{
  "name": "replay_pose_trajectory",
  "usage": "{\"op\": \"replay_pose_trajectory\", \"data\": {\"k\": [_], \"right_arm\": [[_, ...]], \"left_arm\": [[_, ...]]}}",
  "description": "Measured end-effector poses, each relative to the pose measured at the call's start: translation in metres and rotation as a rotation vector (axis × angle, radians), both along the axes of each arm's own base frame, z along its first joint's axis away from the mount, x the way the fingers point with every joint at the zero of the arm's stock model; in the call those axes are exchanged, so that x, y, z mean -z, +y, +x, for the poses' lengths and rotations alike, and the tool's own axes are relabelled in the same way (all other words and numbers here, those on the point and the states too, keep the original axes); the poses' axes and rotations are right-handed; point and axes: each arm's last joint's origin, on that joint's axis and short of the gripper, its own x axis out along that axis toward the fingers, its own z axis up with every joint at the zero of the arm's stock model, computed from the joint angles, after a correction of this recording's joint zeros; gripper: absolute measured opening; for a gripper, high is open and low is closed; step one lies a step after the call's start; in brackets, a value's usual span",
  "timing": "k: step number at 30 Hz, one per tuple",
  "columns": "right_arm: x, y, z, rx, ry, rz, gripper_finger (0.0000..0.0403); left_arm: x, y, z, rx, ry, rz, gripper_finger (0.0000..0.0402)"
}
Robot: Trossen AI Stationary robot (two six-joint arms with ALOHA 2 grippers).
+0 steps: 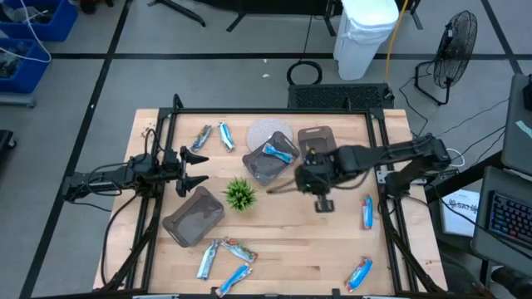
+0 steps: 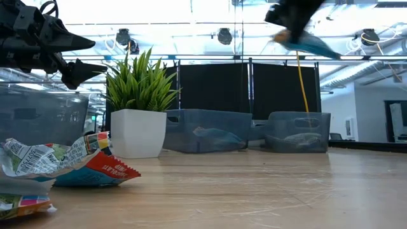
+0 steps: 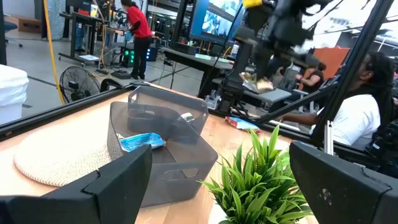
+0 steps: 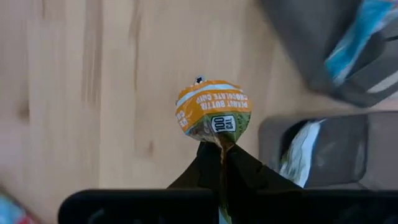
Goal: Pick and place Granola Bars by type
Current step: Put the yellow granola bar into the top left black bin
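Note:
My right gripper [image 4: 221,163] is shut on a granola bar [image 4: 213,114] with an orange and greenish wrapper. It is high over the table's middle [image 1: 306,178], beside the two far grey trays. One tray [image 1: 268,164] holds a blue bar [image 1: 278,151]; the other [image 4: 348,149] holds a greenish-silver bar [image 4: 298,155]. More blue and silver bars lie flat at the far left [image 1: 213,136], near left [image 1: 226,259] and right [image 1: 366,212]. My left gripper [image 1: 195,170] hangs open above the table's left side, touching nothing. My right gripper pinches the bar between its two fingers by one end of the wrapper [image 4: 219,144], coming from above and pointing down. The orange end [image 4: 214,102] sticks out past the fingertips. The bar [image 2: 311,43] is lifted well clear of the table.
A small green plant in a white pot [image 1: 239,195] stands at the middle. A third grey tray [image 1: 193,216] sits near left, and a round woven mat [image 1: 268,131] lies at the far side. Bare wood shows near the middle front. People stand beyond the table [image 3: 354,118].

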Motion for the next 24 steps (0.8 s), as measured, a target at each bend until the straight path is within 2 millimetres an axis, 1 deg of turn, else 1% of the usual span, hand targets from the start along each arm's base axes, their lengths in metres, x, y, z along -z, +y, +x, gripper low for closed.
{"op": "replay_pose_trajectory", "data": {"k": [5,11,14,18,24], "right_arm": [[-0.016,-0.017,0.029,0.202,-0.073,0.047,0.0],[-0.02,-0.042,0.056,0.513,-0.126,0.063,0.0],[-0.017,-0.057,0.067,0.632,-0.151,0.09,0.0],[-0.007,-0.073,0.08,0.762,-0.18,0.127,0.0],[0.01,-0.098,0.097,0.871,-0.218,0.147,0.0]], "left_arm": [[0.0,0.0,0.0,0.0,0.0,0.0,0.0379],[0.0,0.0,0.0,0.0,0.0,0.0,0.0379],[0.0,0.0,0.0,0.0,0.0,0.0,0.0379],[0.0,0.0,0.0,0.0,0.0,0.0,0.0379],[0.0,0.0,0.0,0.0,0.0,0.0,0.0379]]}}
